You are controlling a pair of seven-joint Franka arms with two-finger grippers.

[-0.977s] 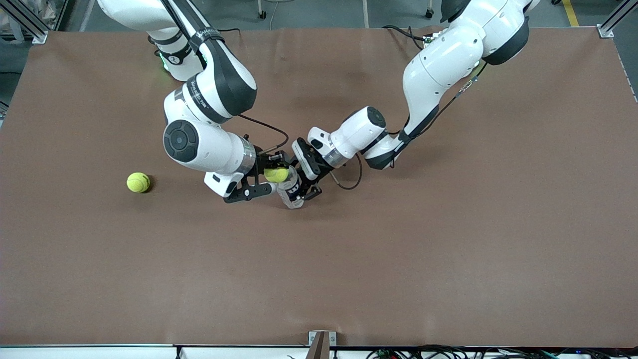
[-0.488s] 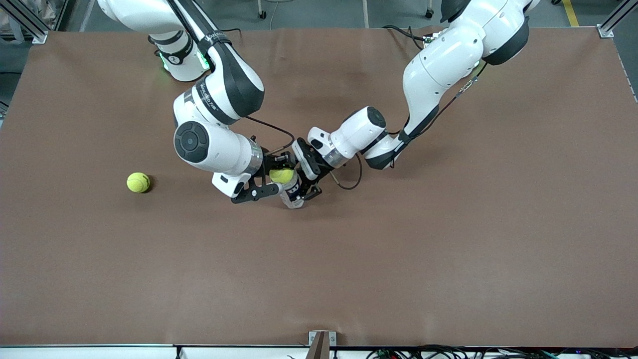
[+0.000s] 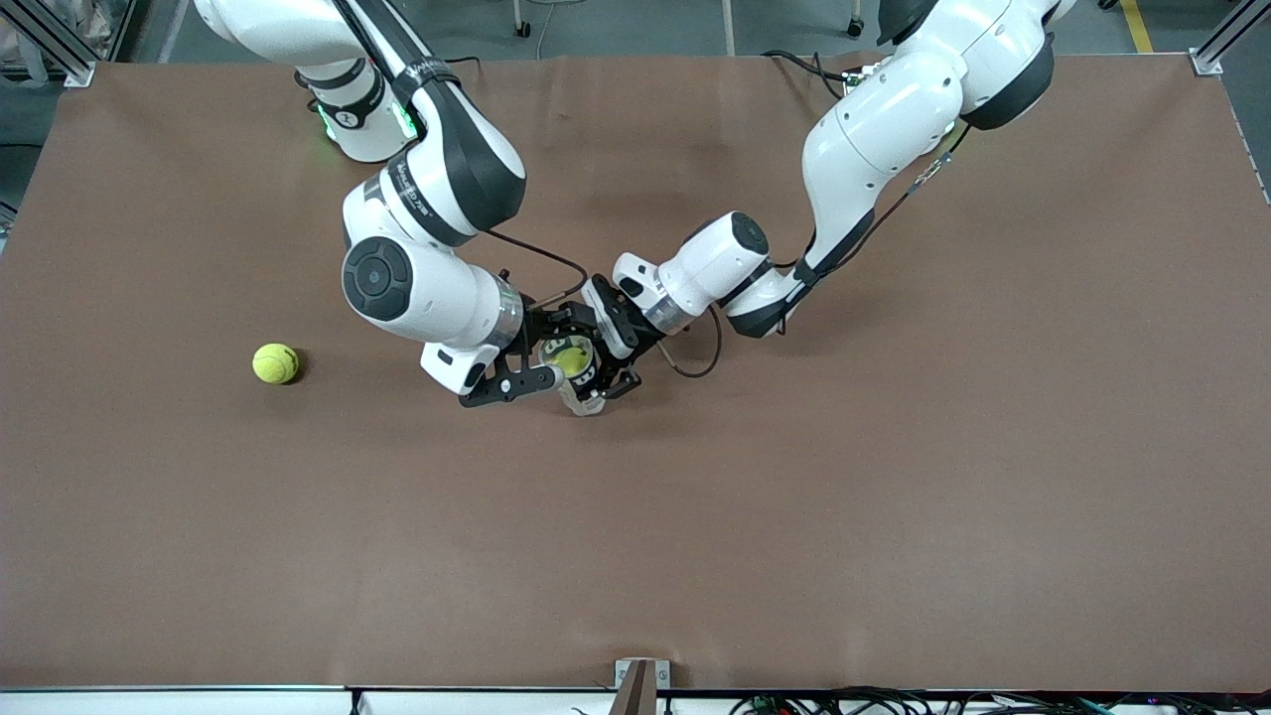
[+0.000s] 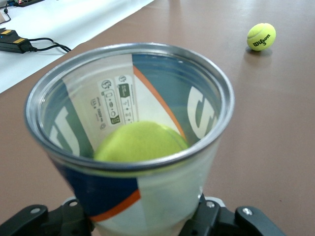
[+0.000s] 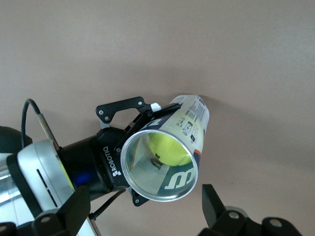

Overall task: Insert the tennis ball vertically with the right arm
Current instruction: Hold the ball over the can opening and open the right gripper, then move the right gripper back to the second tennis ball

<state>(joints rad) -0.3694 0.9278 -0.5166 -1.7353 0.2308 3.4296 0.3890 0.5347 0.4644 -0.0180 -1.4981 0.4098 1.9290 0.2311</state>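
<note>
Front view: both arms meet near the middle of the brown worktop. Left claw grips a clear plastic can by its lower body, mouth up, can tilted a little. Right claw hangs just over the can's mouth, fingers spread wide, holding nothing. Tennis ball sits inside the can, below the metal rim. Left wrist view: ball lies low in the can, printed label showing through the wall; claw fingers pressed against the can's base. Right wrist view: looks straight down the can onto the ball; right claw's two fingertips stand well apart either side of the mouth. Second tennis ball rests loose on the worktop toward the right arm's end, well apart from the can.
</note>
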